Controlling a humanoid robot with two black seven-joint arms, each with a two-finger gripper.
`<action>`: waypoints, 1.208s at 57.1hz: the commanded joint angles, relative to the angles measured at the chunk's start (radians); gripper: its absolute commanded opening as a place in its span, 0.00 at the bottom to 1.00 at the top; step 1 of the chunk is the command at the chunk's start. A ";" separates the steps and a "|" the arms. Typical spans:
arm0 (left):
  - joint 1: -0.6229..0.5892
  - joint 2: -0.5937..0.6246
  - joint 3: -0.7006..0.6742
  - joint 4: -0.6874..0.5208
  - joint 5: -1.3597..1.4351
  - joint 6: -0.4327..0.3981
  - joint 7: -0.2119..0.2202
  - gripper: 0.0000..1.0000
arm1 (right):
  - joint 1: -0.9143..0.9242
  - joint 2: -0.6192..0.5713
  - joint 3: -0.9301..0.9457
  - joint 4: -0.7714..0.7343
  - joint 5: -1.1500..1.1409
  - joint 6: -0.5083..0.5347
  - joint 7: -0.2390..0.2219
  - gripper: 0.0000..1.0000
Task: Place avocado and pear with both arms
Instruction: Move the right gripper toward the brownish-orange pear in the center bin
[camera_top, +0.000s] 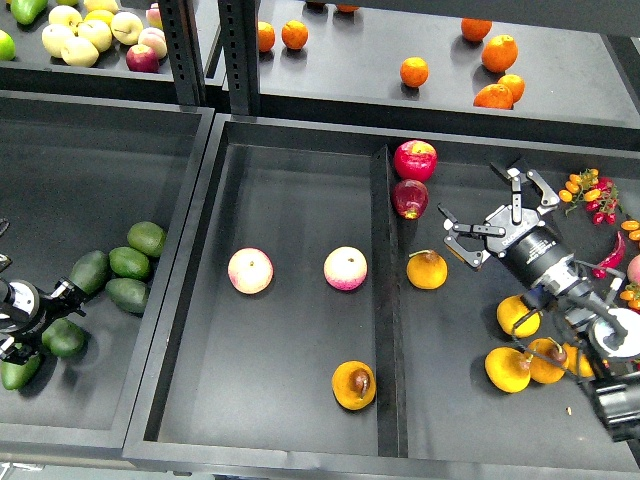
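Several dark green avocados lie in the left tray. One avocado lies right against my left gripper, which is small and dark at the left edge; I cannot tell its fingers apart. An orange-yellow pear with a dark brown patch sits at the front of the middle compartment. Another orange-yellow pear lies just right of the divider. My right gripper is open and empty, tilted up-left, a short way right of that pear.
Two pink-yellow apples lie in the middle compartment. Two red apples sit at the divider's far end. More orange-yellow fruit lies under my right arm. Chillies and small tomatoes are at the right edge. The back shelf holds oranges.
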 joint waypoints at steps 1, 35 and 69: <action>-0.007 -0.008 -0.002 -0.002 -0.001 0.000 0.000 0.88 | 0.096 -0.081 -0.204 0.003 0.046 0.000 -0.002 0.99; -0.007 -0.009 -0.038 -0.005 -0.001 0.000 0.000 0.90 | 0.326 -0.092 -0.976 0.084 0.050 0.000 -0.002 0.99; 0.000 -0.031 -0.068 -0.005 -0.001 0.000 0.000 0.91 | 0.318 0.103 -1.124 -0.038 -0.197 0.000 -0.002 0.99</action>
